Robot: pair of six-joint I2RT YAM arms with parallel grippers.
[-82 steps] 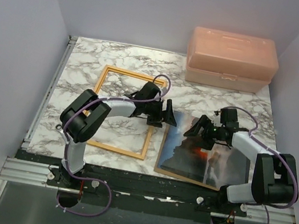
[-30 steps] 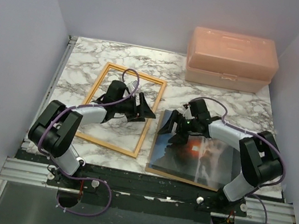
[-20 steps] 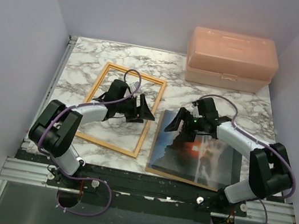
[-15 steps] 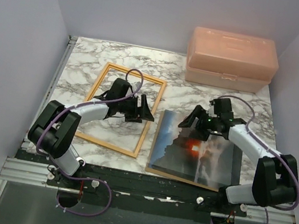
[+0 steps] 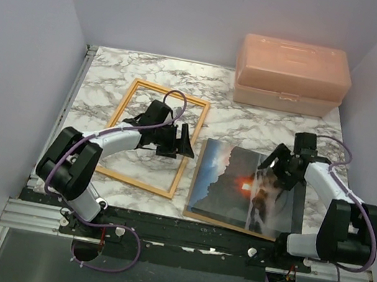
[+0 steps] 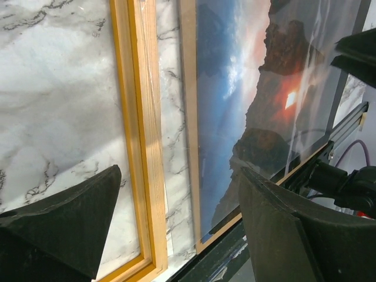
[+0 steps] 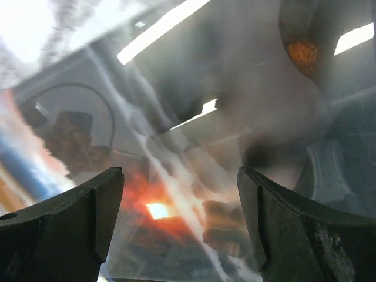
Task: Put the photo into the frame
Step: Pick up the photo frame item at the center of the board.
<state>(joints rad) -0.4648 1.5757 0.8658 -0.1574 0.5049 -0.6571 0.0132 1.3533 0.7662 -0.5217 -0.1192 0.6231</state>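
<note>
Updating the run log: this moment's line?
left gripper: open, over frame edge | right gripper: open, over photo | photo: beside frame, not inserted

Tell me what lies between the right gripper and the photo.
A clear sheet seems to cover the right part of the photo, directly beneath the open right gripper. Nothing else visible stands between them.

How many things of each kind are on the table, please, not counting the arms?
Frame: 1
Photo: 1
Backing board: 1
Clear sheet: 1
Box: 1
Total: 5
</note>
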